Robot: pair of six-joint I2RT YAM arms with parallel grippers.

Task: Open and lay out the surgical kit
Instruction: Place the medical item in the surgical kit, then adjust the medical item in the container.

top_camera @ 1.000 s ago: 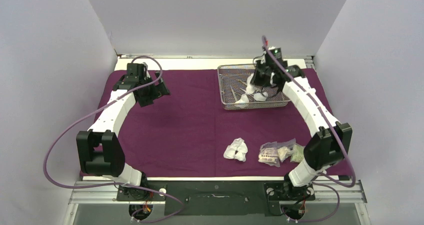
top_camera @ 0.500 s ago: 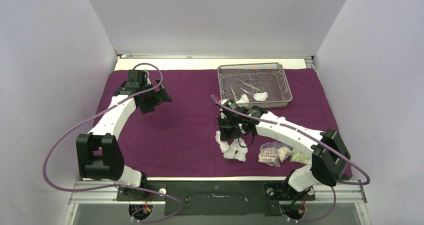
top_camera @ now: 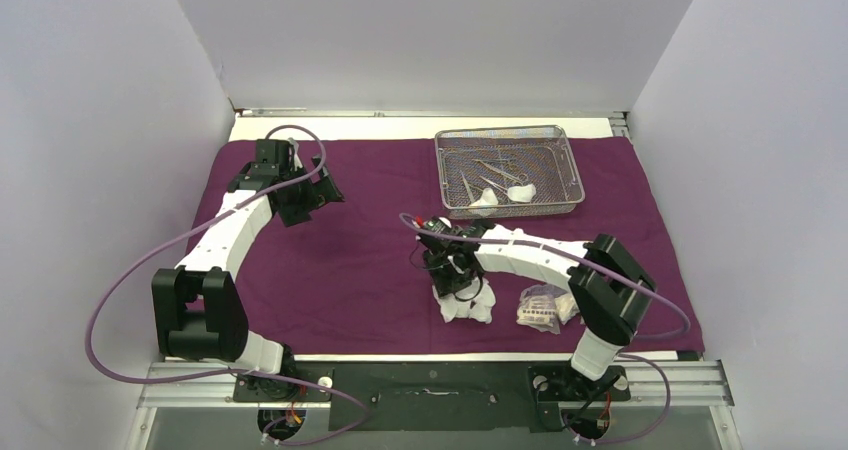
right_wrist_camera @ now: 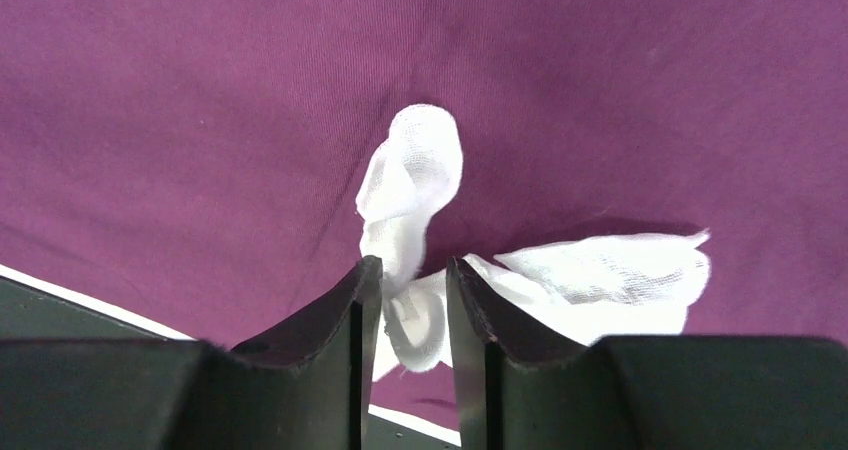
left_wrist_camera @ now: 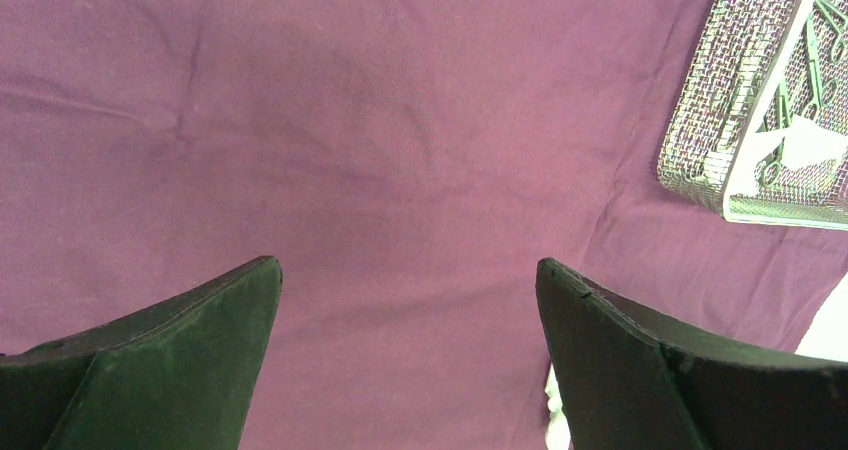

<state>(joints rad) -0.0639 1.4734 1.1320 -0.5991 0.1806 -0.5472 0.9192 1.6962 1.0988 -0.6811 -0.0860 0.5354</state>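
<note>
The dark purple cloth wrap point(top_camera: 360, 260) lies spread flat over the table. The wire-mesh tray point(top_camera: 508, 135) stands at the back right and holds thin steel instruments point(top_camera: 495, 170) and two gauze wads point(top_camera: 485, 200). My right gripper point(top_camera: 455, 275) points down over a pile of white gauze point(top_camera: 470, 305) near the front. In the right wrist view its jaws point(right_wrist_camera: 413, 262) stand slightly apart, open, with a twisted gauze wad point(right_wrist_camera: 410, 170) lying loose between and below them. My left gripper point(top_camera: 310, 195) hovers wide open over bare cloth point(left_wrist_camera: 350, 120), holding nothing.
Clear plastic packets point(top_camera: 545, 308) lie just right of the gauze pile, partly under the right arm. The tray's corner point(left_wrist_camera: 700, 140) shows at the upper right of the left wrist view. Grey walls close in the left, back and right sides.
The right arm swung from the tray down to the front gauze pile with a gauze wad, and its jaws have now parted. The left arm shifted only slightly.
</note>
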